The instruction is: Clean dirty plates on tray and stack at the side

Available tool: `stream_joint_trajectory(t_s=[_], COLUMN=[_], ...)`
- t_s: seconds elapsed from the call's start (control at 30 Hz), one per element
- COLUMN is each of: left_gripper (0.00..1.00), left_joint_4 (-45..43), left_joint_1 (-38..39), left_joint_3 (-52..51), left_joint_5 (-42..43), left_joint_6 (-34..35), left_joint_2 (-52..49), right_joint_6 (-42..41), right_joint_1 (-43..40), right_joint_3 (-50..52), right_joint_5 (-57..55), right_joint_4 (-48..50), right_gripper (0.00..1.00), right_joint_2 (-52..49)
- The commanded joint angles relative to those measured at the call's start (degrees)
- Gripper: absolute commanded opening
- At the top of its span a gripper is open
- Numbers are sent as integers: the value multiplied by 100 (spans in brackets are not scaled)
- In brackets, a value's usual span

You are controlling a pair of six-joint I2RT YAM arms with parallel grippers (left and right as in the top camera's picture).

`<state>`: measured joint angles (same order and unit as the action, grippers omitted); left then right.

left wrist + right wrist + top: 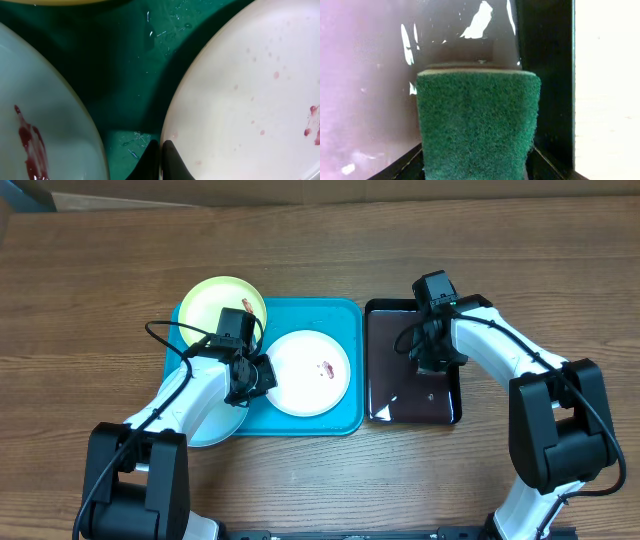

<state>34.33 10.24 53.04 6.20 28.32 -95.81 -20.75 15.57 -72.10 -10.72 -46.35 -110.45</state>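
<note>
While red smears mark the white plate point(300, 375) in the middle of the tray point(345, 315) and the pale blue plate point(210, 430) at its near-left corner, nothing looks cleaned or stacked. The yellow-green plate point(215, 305) lies at its far-left corner. The left pincer point(160, 150), pressed together, sits by the white plate's rim; the right pincer point(435, 357) pinches a green sponge point(477, 125) over the black pan point(385, 395) right of the tray. No readable writing.

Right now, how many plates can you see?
3. Yellow-green plate at the tray's far-left corner; white plate mid-tray; pale blue plate at its near-left edge, largely hidden under the left arm.
</note>
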Motion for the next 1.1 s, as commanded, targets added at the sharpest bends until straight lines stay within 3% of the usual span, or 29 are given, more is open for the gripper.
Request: stream_joint_trajectory(t_s=[0.0, 0.53, 0.8, 0.87, 0.93, 0.97, 1.0, 1.07], left_gripper=[4, 4, 4, 4, 4, 4, 4, 4], left_joint_4=[48, 79, 85, 94, 94, 94, 94, 103], left_joint_1=[-9, -9, -4, -4, -4, -4, -4, -4], left_joint_3=[74, 74, 74, 74, 76, 74, 74, 74], left_joint_5=[-66, -66, -87, -87, -85, -85, -85, -85], left_joint_6=[-111, -111, -136, -133, -131, -131, -131, -133], left_joint_2=[-28, -28, -28, -28, -28, -28, -28, -28], right_joint_6=[20, 101, 195, 306, 308, 306, 293, 264], right_joint_1=[-4, 15, -7, -50, -116, -173, -247, -466], right_joint_3=[-297, -337, -828, -1005, -1108, -1123, -1121, -1058], right_joint_5=[7, 35, 157, 291, 289, 289, 289, 291], right_joint_4=[-125, -367, -741, -859, -935, -953, -968, -986], right_gripper=[61, 62, 74, 72, 55, 39, 14, 4], right_joint_2=[9, 72, 393, 498, 546, 549, 546, 533])
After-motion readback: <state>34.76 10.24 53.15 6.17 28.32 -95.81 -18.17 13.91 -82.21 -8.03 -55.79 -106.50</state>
